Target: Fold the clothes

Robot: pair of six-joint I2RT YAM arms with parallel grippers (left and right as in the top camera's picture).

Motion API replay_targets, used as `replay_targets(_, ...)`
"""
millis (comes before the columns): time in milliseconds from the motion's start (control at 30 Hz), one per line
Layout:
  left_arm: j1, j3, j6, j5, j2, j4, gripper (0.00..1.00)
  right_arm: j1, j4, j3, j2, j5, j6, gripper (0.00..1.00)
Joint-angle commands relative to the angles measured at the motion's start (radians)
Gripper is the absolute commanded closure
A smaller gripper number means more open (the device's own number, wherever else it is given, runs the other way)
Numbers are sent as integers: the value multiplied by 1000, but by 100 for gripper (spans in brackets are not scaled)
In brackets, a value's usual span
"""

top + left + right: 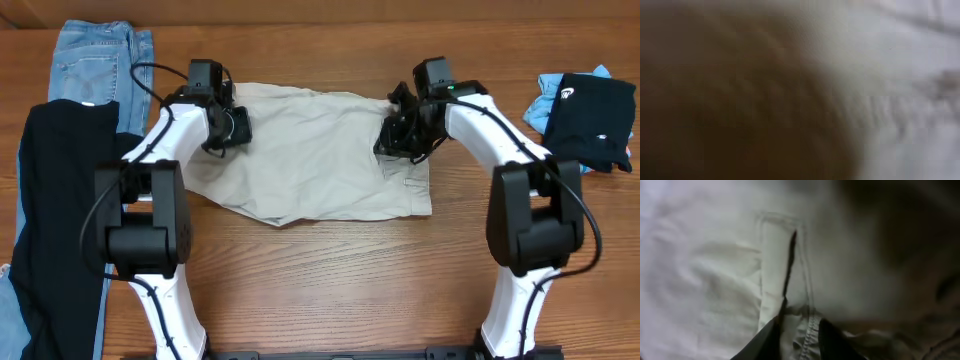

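Note:
The light beige trousers (310,150) lie folded flat on the wooden table, between the two arms. My left gripper (232,128) is at the trousers' upper left edge. Its wrist view is a close blur of pale fabric (900,75) and brown, and its fingers do not show. My right gripper (395,135) is at the trousers' upper right part. In the right wrist view its two dark fingers (800,340) are partly open over a stitched seam of the beige fabric (705,280), next to a pocket slit.
Blue jeans (100,60) and a black garment (60,200) lie along the left side of the table. At the far right lie another black garment (595,120) and a light blue cloth (545,95). Bare wood shows in front of the trousers.

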Motion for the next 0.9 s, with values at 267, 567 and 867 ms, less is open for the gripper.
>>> replay_targets(267, 68, 29, -57, -68, 23, 89, 33, -23, 7, -5, 19, 138, 3, 68)
replay_targets(567, 145, 41, -82, -149, 24, 8, 30, -25, 1, -5, 19, 138, 2, 68)
replay_targets(867, 180, 243, -18, -23, 21, -121, 27, -25, -14, -5, 19, 138, 2, 67)
